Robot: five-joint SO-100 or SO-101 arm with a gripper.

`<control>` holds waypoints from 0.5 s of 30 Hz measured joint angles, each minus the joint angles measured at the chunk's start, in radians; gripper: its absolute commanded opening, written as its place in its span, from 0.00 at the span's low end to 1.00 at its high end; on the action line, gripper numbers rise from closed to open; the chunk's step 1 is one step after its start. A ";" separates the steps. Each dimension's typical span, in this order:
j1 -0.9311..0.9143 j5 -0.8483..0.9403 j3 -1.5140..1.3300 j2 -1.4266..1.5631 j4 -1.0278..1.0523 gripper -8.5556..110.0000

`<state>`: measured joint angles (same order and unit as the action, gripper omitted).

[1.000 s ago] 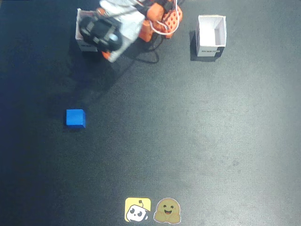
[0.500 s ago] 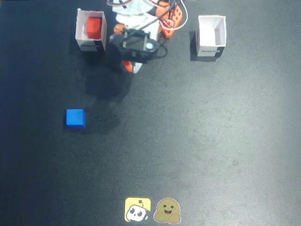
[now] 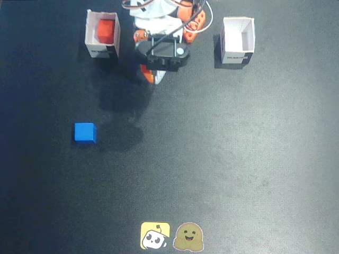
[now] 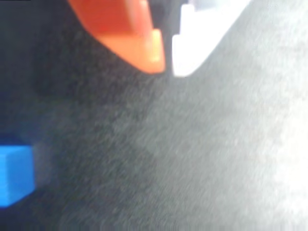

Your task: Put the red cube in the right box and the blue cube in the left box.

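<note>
In the fixed view the red cube (image 3: pixel 106 30) lies inside the white box (image 3: pixel 103 35) at the upper left. A twin white box (image 3: pixel 238 40) stands at the upper right with nothing inside. The blue cube (image 3: pixel 85 132) rests on the dark mat at the left, and it shows at the left edge of the wrist view as the blue cube (image 4: pixel 14 174). My gripper (image 3: pixel 151 76) hangs between the two boxes, pointing down the mat. In the wrist view the gripper (image 4: pixel 168 65) has its orange and white fingertips nearly touching, with nothing between them.
The arm's orange and white base (image 3: pixel 175 18) with loose cables sits at the top centre between the boxes. Two cartoon stickers (image 3: pixel 172 236) lie at the mat's bottom edge. The arm casts a shadow (image 3: pixel 124 100) right of the blue cube.
The arm swung from over the upper-left box to the right, toward the middle, uncovering the red cube lying inside that box. The blue cube has not moved.
</note>
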<state>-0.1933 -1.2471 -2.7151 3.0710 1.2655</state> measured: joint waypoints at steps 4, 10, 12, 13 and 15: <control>-0.006 0.032 0.041 -0.124 -0.071 0.07; -0.095 0.103 0.146 -0.360 -0.196 0.07; -0.127 0.117 0.184 -0.451 -0.235 0.08; -0.140 0.123 0.201 -0.489 -0.252 0.08; -0.155 0.147 0.232 -0.551 -0.275 0.08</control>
<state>-0.3482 -1.0999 -2.4835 2.5203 0.9910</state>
